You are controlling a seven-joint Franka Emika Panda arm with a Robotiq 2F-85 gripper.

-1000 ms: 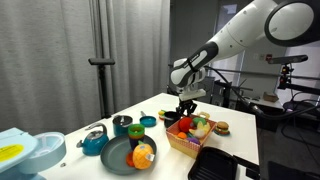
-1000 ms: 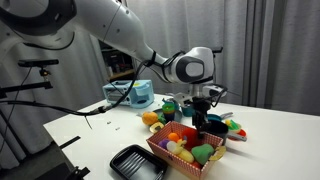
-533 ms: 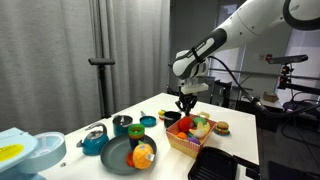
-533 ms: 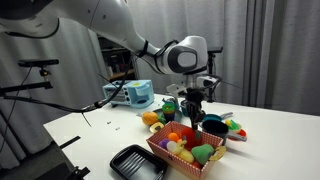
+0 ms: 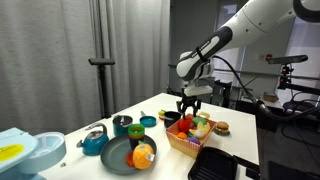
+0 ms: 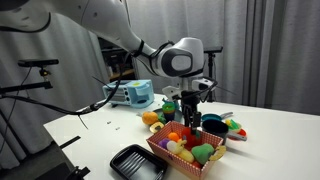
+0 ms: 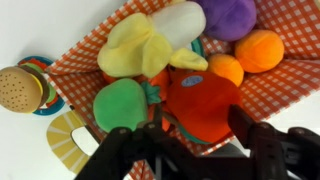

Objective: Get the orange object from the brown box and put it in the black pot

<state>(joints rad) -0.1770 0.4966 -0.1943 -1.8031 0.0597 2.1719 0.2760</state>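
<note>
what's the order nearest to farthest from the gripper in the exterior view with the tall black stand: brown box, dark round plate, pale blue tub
1. brown box: right below the gripper, toward the picture's right.
2. dark round plate: further left in this exterior view, near the table's front edge.
3. pale blue tub: at the picture's far left edge.

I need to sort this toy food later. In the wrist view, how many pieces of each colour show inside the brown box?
Orange pieces: 2
Red pieces: 2
Green piece: 1
Purple piece: 1
Yellow-and-white piece: 1
Total: 7
</note>
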